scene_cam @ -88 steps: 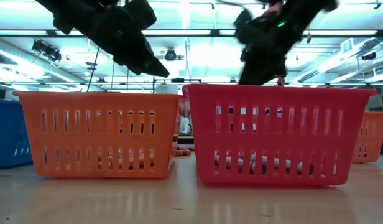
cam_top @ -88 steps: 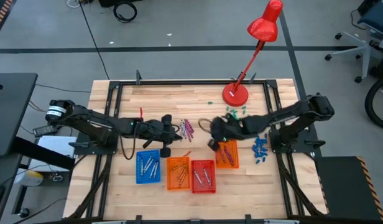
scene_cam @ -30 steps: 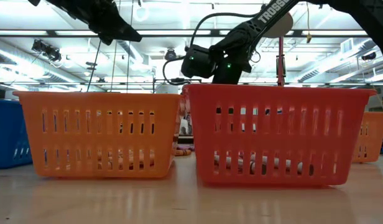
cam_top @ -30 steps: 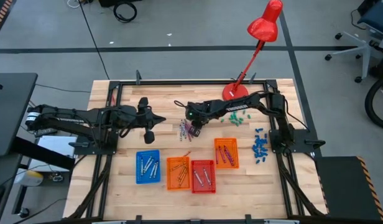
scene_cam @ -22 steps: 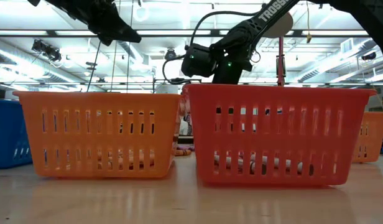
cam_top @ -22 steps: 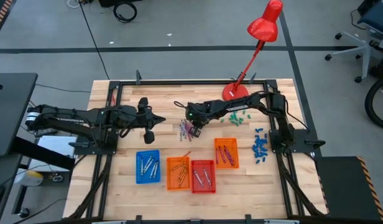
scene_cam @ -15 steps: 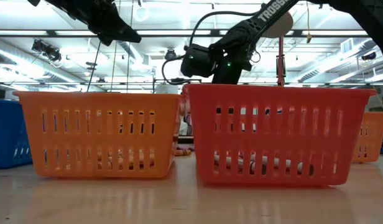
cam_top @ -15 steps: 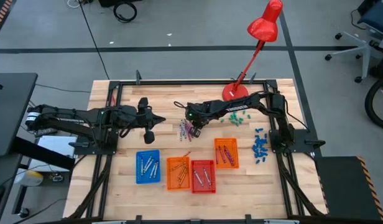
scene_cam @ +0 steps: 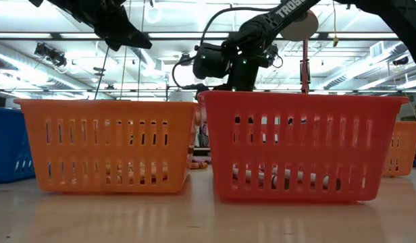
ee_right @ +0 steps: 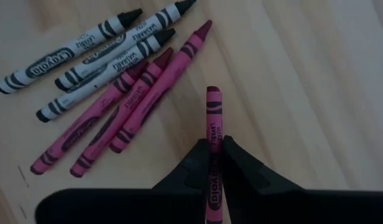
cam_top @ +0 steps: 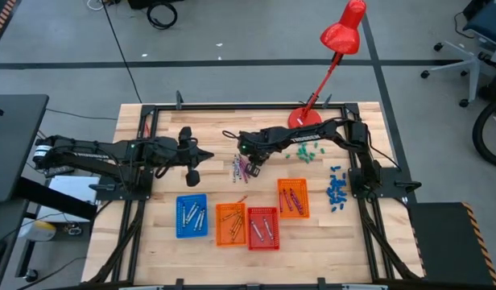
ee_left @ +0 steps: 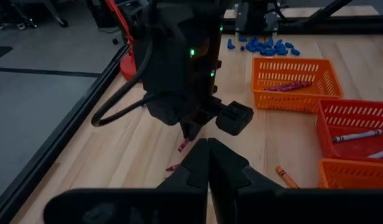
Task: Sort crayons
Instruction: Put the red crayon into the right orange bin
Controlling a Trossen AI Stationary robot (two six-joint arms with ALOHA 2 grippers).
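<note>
My right claw (ee_right: 215, 149) had closed on one magenta wax crayon (ee_right: 213, 115) since a second earlier, above the loose crayons (ee_right: 110, 68); my left claw (ee_left: 207, 163) stayed shut, empty.

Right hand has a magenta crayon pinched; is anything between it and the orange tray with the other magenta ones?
Nothing visible blocks it. The right hand holds the magenta crayon above the loose pile; bare table lies between there and the orange tray.

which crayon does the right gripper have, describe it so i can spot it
Start at the red lamp base and follow the right arm to the loose pile mid-table. The right gripper pinches a magenta crayon, the only one lifted clear of the table.
</note>
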